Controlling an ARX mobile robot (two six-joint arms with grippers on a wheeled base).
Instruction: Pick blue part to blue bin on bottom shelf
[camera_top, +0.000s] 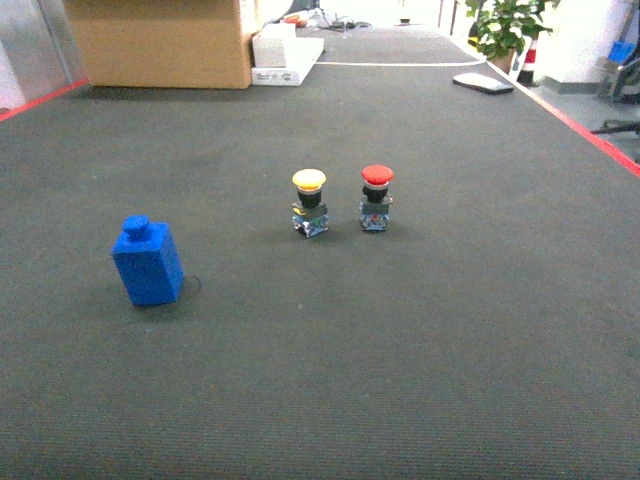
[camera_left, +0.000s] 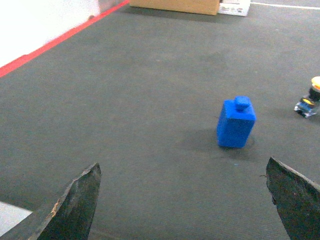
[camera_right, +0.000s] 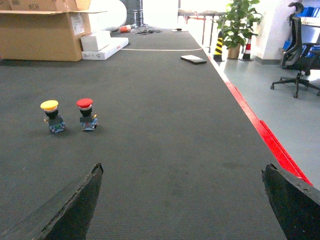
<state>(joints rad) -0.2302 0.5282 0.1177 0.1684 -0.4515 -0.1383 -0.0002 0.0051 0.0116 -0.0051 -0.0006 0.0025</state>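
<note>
The blue part (camera_top: 148, 262) is a small blue block with a round stud on top, standing on dark carpet at the left of the head view. In the left wrist view the blue part (camera_left: 236, 122) stands ahead and to the right of my left gripper (camera_left: 182, 172), which is open with nothing between its fingers. My right gripper (camera_right: 182, 172) is open too, over bare carpet. Neither gripper shows in the head view. The blue bin and the bottom shelf are out of view.
A yellow push-button (camera_top: 309, 202) and a red push-button (camera_top: 376, 198) stand side by side mid-carpet. A cardboard box (camera_top: 160, 42) and white boxes (camera_top: 285, 55) sit at the back. Red tape (camera_right: 260, 132) edges the carpet on the right; an office chair (camera_right: 300, 47) and a plant (camera_right: 235, 25) stand beyond.
</note>
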